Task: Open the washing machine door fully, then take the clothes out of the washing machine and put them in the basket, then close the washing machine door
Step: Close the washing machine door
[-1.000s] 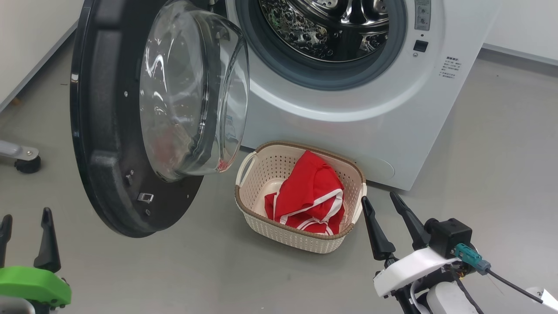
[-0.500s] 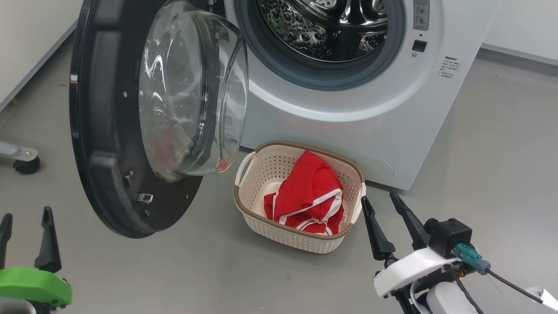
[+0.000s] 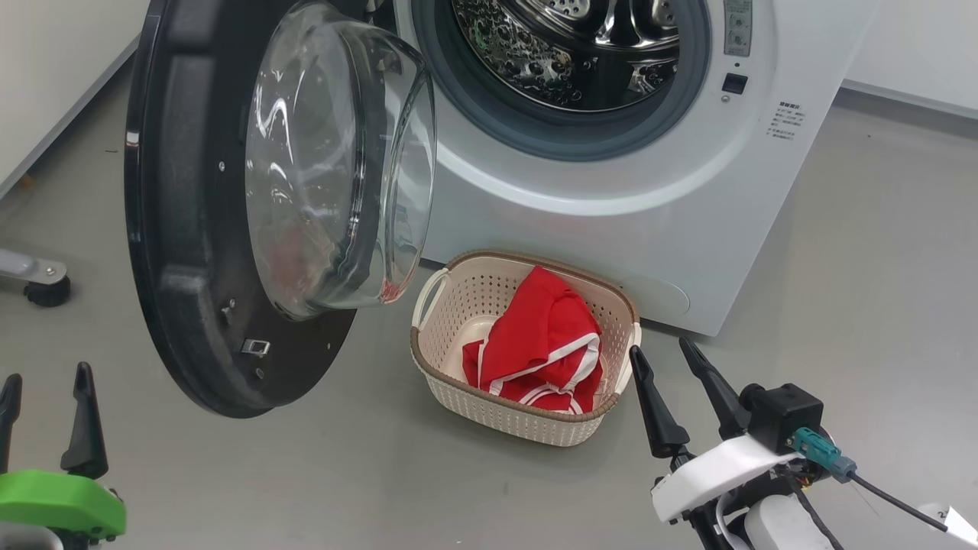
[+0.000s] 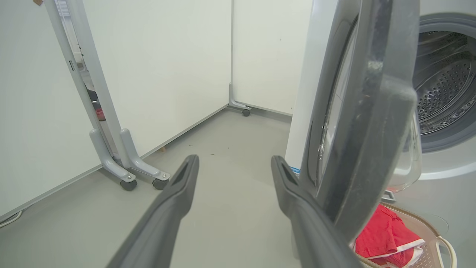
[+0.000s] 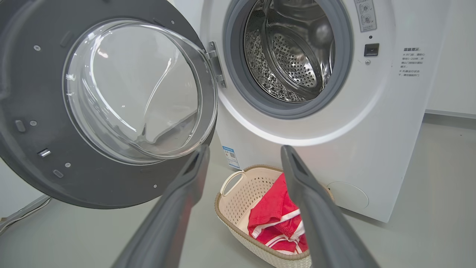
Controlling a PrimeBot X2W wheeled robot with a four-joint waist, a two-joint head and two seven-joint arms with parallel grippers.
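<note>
The big round washing machine door point(image 3: 183, 229), black-rimmed with a bulging clear glass bowl, stands swung wide open on the left. It is hinged to the white front-loading washing machine point(image 3: 649, 214), whose grey-ringed port shows a gleaming perforated steel drum point(image 3: 565, 46). Just in front of the machine, on the grey floor point(image 3: 306, 473), sits the small cream perforated plastic basket point(image 3: 466, 298) with a brown woven-look rim. The red clothes point(image 3: 546, 344) with white stripe trim lie heaped inside it, towards its right end. The left gripper point(image 3: 46, 374) hovers low near the door's bottom edge, fingers up, spread wide and empty. The right gripper point(image 3: 659, 345) hangs just beside the basket's right handle, its long dark fingers also wide apart and holding nothing.
</note>
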